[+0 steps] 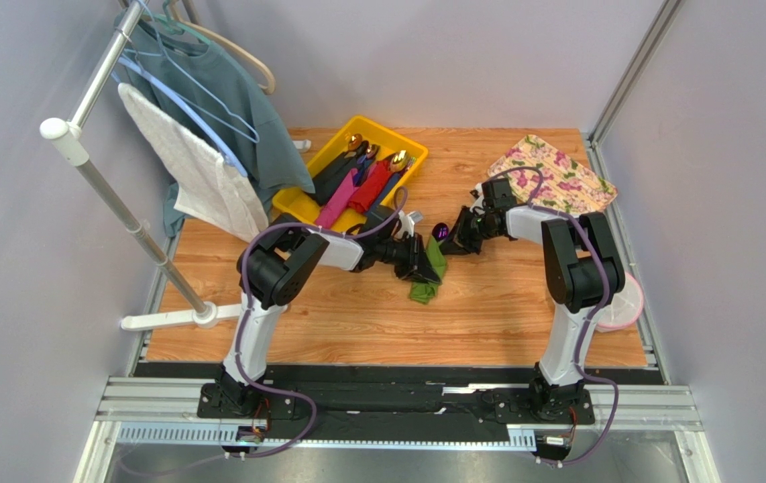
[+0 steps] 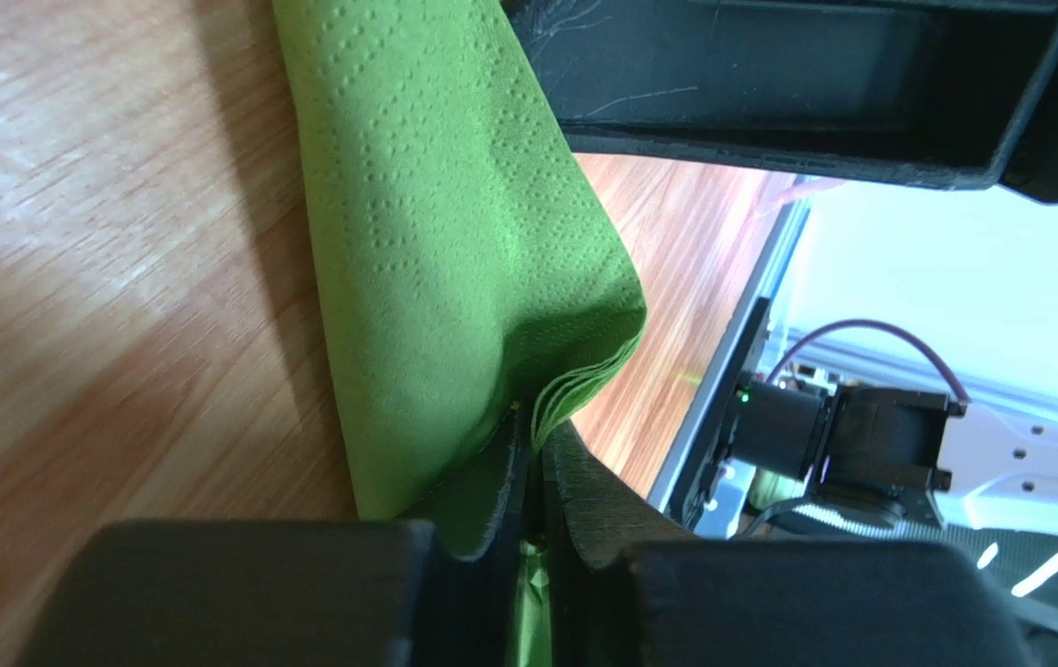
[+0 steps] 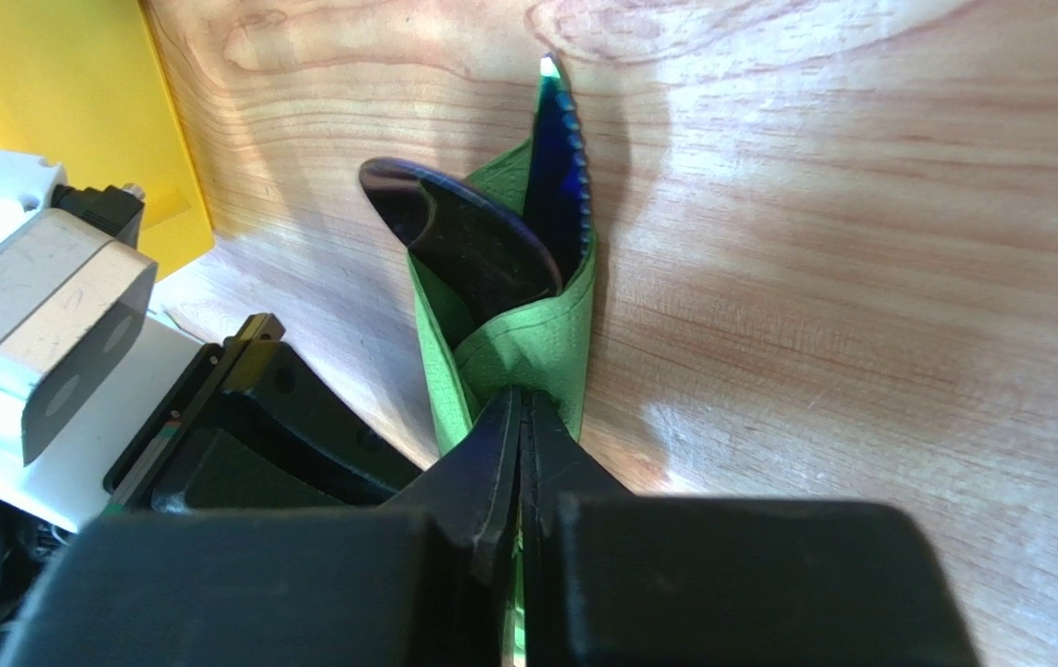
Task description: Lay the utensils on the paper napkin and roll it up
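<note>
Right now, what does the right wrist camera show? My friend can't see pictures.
The right gripper pinches a green napkin wrapped around a dark spoon and a jagged blue knife on a wooden table. A yellow tray peeks in at the top left.

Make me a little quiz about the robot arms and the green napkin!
1. True or false: the napkin lies flat and open.
2. What sticks out of it near the right gripper? A) spoon and knife B) two forks C) nothing
3. What colour is the tray?
Key: 1 false, it is wrapped up; 2 A; 3 yellow.
</note>
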Controlling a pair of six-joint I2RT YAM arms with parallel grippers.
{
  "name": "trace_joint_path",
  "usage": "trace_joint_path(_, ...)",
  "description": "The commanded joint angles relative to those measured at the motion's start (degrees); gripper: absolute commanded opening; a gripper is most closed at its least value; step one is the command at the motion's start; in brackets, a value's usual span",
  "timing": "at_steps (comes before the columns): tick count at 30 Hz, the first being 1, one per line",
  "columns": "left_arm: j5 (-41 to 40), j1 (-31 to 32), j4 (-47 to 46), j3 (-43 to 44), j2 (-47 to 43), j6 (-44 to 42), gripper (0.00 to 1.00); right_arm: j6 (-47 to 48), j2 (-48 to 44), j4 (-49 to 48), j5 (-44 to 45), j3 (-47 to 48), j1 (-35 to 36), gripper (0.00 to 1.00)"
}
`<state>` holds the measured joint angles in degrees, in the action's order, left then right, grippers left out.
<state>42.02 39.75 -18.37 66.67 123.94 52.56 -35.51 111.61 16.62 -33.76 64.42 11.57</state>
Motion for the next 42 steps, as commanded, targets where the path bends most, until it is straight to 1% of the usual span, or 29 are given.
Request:
trace_joint_path(1,0.7,0.5,0.0,0.3,2.6,-0.2,0.31,4.2,-0.4,6.4,2.8,1.2,0.4,0.07)
trace_joint_path(3,1.0,0.4,-0.1,0.3,2.9,0.2,0.39,6.1,-2.4,8.7,2.7,2.3,-0.1,0.11)
trace_joint_path(4,1.0,0.2,-0.2,0.3,3.1,0.2,0.44,7.0,-2.9,9.6,2.7,2.8,-0.3,0.12)
trace_joint_path(6,1.3,0.2,0.0,0.3,3.1,-0.2,0.50,9.2,-4.2,12.2,2.6,4.4,-1.1,0.14)
trace_joint_path(7,1.6,0.2,-0.3,0.2,3.1,-0.2,0.54,9.7,-4.6,12.7,2.3,5.0,-1.5,0.15)
trace_joint_path(8,1.7,0.1,-0.4,0.2,3.1,-0.1,0.55,10.2,-4.9,13.9,1.9,6.2,-1.9,0.17)
trace_joint_path(9,1.7,0.2,-0.7,0.2,3.1,-0.1,0.58,10.8,-5.5,14.0,1.3,6.8,-2.2,0.18)
trace_joint_path(12,1.7,0.1,-0.8,0.2,3.0,-0.3,0.63,11.0,-6.5,14.3,-1.8,8.1,-2.5,0.24)
trace_joint_path(14,1.8,0.1,-0.8,0.3,3.1,-0.6,0.64,10.2,-6.8,13.6,-5.7,8.2,-2.6,0.28)
trace_joint_path(16,1.9,0.1,-0.8,0.4,3.1,-0.6,0.64,8.7,-6.4,12.0,-9.9,7.4,-2.4,0.29)
trace_joint_path(18,2.0,0.1,-0.8,0.6,3.1,-0.7,0.65,7.6,-6.1,10.2,-12.0,5.7,-2.3,0.30)
trace_joint_path(22,1.8,0.1,-1.2,0.5,2.7,-0.8,0.65,5.6,-5.1,8.5,-12.5,3.7,-0.5,0.25)
trace_joint_path(23,1.8,0.1,-1.5,0.6,2.6,-0.7,0.65,5.4,-4.5,8.4,-12.3,3.3,-0.1,0.22)
trace_joint_path(27,2.0,0.1,-2.4,0.6,2.2,-0.5,0.62,4.9,-3.0,7.6,-9.7,1.7,0.9,0.15)
trace_joint_path(34,2.0,0.1,-4.4,0.1,0.3,-0.1,0.62,8.0,1.7,9.5,-3.4,2.2,0.7,0.08)
trace_joint_path(37,2.2,0.2,-5.9,-0.4,-0.8,1.6,0.62,9.5,3.0,11.0,-1.0,2.9,0.9,0.06)
trace_joint_path(42,2.9,0.2,-7.0,-1.6,-5.5,3.3,0.62,12.6,4.1,12.6,4.1,3.3,0.9,0.04)
